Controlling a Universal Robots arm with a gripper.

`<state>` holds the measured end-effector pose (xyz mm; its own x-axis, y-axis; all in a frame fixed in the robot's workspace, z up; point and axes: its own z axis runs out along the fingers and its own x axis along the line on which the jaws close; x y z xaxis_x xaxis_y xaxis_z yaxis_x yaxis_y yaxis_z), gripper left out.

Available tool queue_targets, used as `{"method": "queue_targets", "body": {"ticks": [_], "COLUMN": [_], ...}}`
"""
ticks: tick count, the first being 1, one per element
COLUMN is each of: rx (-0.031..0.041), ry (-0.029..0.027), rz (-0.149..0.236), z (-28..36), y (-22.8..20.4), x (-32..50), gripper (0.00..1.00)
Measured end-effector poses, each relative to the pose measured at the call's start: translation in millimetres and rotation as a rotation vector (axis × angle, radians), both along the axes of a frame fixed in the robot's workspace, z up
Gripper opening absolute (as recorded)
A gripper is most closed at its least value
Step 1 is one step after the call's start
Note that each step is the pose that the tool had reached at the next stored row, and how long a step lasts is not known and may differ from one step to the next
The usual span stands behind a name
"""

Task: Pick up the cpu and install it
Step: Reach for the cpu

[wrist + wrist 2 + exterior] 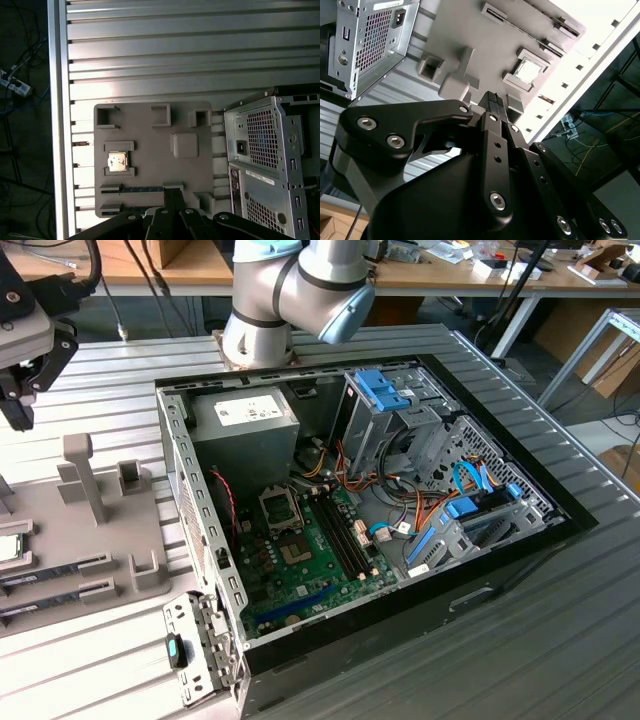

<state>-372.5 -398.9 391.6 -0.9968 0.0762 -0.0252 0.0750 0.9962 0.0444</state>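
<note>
A shiny, silvery metal top is shown by the small square cpu (118, 162) just ahead of the matt black fingers (168, 198). Around it a smooth, matt grey plastic tray (150, 135) is seen, laid on a ribbed, satin silver metal table (175, 50).

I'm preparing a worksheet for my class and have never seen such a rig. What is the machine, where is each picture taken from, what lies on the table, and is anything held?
The machine is one robot arm with a gripper, a two-fingered claw. The exterior view comes from a camera standing off the arm; both wrist views come from cameras riding near the gripper, looking past it. On the ribbed metal table lie an open computer case and, at the exterior view's left, a grey tray. The cpu, a small silvery square, sits in a tray pocket. The gripper hangs above the tray, fingers together, holding nothing.
</note>
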Motion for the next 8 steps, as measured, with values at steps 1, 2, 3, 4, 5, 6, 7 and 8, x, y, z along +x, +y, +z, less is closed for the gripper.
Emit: {"method": "queue_targets", "body": {"ticks": [1,2,3,4,5,6,7,8], "rx": [0.0001,0.0000,0.0000,0.0000,0.0000,0.0000,0.0000,0.0000], "ry": [-0.0001,0.0000,0.0000,0.0000,-0.0001,-0.0001,0.0000,0.0000], "rz": [0.000,0.000,0.000,0.000,0.000,0.000,0.000,0.000], "z": [-0.1,-0.1,-0.1,-0.1,-0.2,-0.3,-0.3,-0.3], "y": [0.0,0.0,0.0,0.0,0.0,0.0,0.0,0.0], "x": [-0.7,-1.2,-1.9,-2.4,-3.3,-3.8,-4.3,-5.2], "gripper": [0.11,0.11,0.11,0.11,0.11,0.11,0.11,0.11]}}
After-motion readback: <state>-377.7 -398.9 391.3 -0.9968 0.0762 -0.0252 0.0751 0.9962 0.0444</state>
